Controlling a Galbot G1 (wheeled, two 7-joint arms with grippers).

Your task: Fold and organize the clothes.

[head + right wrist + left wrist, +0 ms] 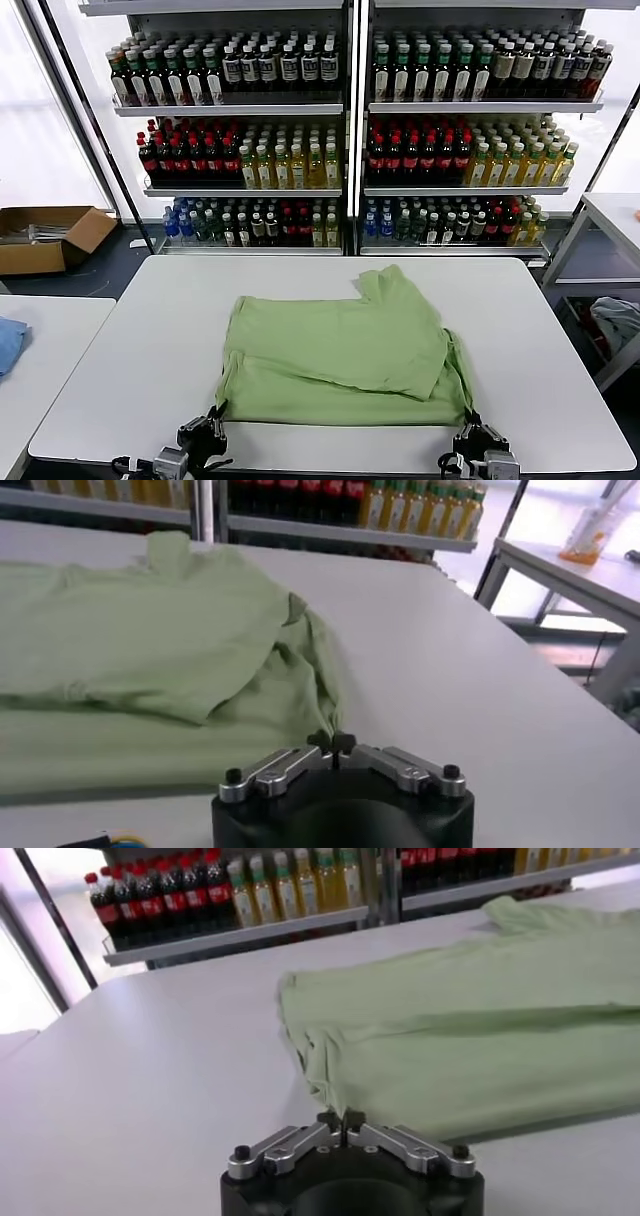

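The clothes are one light green shirt (340,355) lying folded on the white table (130,360), with a sleeve pointing toward the far side. Its print and collar are hidden. At the table's front edge, my left gripper (214,418) is at the shirt's near left corner. In the left wrist view the shirt (480,1018) runs down into the left gripper (341,1118), which is shut on that corner. My right gripper (470,422) sits at the near right corner. The right wrist view shows the shirt (130,650) bunched down to the right gripper (331,742), shut on it.
Shelves of bottles (350,100) stand behind the table. A cardboard box (45,238) lies on the floor at far left. A blue cloth (8,345) rests on a second table to the left. A side table (615,215) and a grey-blue cloth (620,320) are on the right.
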